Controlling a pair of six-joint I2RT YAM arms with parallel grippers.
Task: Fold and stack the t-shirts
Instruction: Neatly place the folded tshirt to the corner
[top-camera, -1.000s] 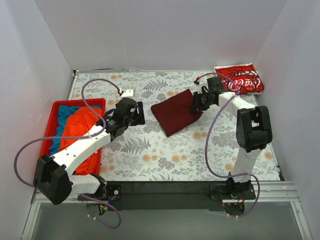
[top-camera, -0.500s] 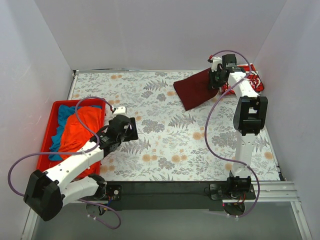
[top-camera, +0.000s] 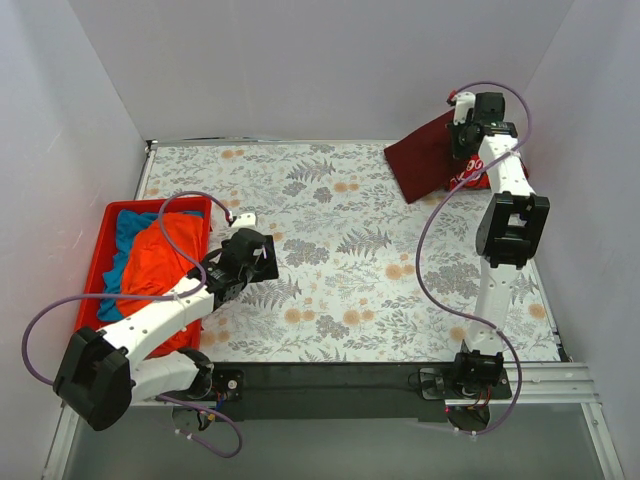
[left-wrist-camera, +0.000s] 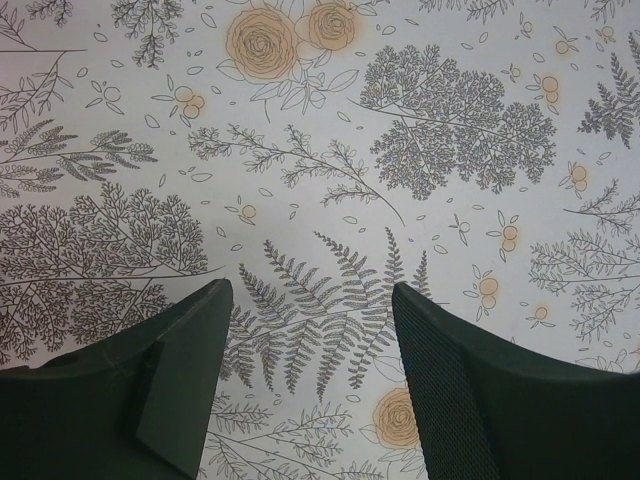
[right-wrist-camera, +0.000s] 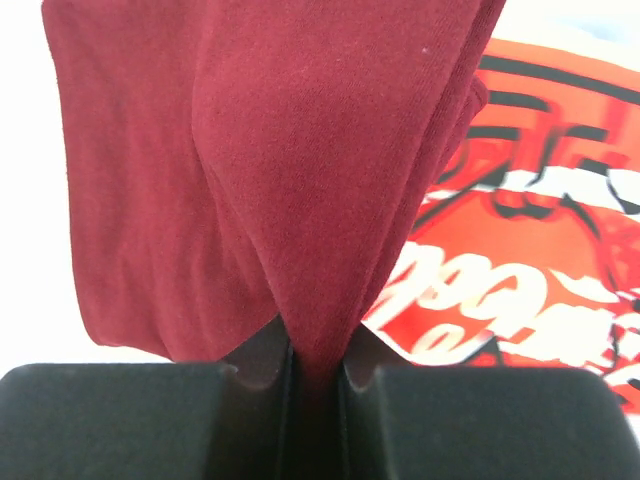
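My right gripper is shut on the folded dark maroon t-shirt, which hangs lifted at the far right corner. In the right wrist view the maroon t-shirt is pinched between the fingers, and the red Coca-Cola t-shirt lies below and to the right. That red t-shirt is mostly hidden in the top view. An orange t-shirt and a blue one lie in the red bin. My left gripper is open over bare floral cloth, with nothing between its fingers.
The floral tablecloth covers the table. White walls close in on three sides, and the right wall stands near the lifted shirt. A small white tag sits on the left arm's cable beside the bin.
The right arm has carried the maroon t-shirt from the table's middle up and right, over the Coca-Cola t-shirt in the far corner. The left arm has drawn back a little toward the near side.
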